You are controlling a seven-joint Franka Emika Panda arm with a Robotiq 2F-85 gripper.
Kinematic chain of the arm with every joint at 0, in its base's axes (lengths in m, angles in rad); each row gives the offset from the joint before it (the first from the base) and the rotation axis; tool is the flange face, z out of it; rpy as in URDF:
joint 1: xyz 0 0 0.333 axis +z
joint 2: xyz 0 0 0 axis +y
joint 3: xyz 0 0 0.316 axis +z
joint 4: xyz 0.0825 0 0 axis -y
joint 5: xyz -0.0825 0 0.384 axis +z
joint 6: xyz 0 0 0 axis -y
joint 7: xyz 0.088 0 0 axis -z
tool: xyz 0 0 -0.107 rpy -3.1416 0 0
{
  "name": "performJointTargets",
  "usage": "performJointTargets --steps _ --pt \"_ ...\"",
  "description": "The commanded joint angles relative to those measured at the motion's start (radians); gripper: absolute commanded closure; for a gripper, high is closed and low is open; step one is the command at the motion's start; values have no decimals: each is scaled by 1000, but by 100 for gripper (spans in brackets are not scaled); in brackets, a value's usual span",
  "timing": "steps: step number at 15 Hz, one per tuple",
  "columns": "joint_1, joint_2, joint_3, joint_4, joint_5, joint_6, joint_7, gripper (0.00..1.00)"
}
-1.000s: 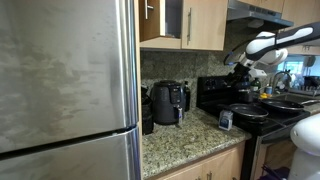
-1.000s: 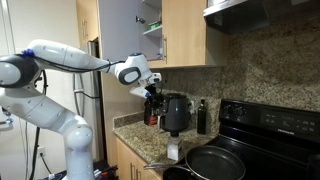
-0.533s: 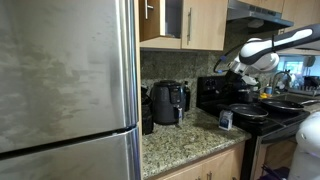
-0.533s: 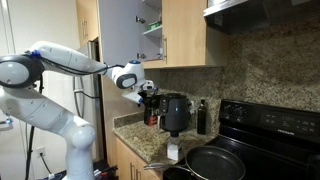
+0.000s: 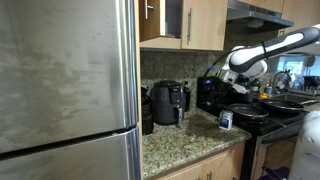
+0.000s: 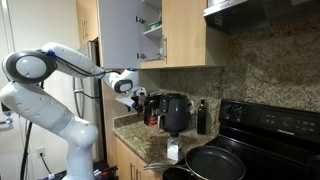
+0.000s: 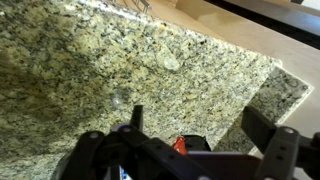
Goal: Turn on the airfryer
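The airfryer [image 5: 168, 102] is black and tall, with a front handle, and stands on the granite counter against the backsplash. It also shows in an exterior view [image 6: 175, 113]. My gripper [image 5: 213, 78] hangs in the air beside the airfryer at about the height of its top, without touching it; in an exterior view [image 6: 139, 99] it is just short of the airfryer. In the wrist view the gripper [image 7: 200, 125] is open and empty, its fingers [image 7: 264, 126] spread above the granite counter. Whether the dark shape low in that view is the airfryer I cannot tell.
A black stove with pans [image 5: 252, 112] stands beside the counter. A small jar with white contents [image 5: 225, 120] sits near the counter edge. The steel fridge [image 5: 65, 80] fills one side. Wooden cabinets [image 6: 185, 30] hang overhead. A red item [image 7: 180, 145] shows below the fingers.
My gripper has moved down and toward the airfryer, from above the stove side to near the airfryer's top. It has stayed open. The airfryer has not moved.
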Motion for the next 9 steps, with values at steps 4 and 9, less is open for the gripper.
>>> performJointTargets --steps 4,9 --pt "2 307 191 82 -12 468 153 0" --pt "10 339 211 75 -47 553 226 0"
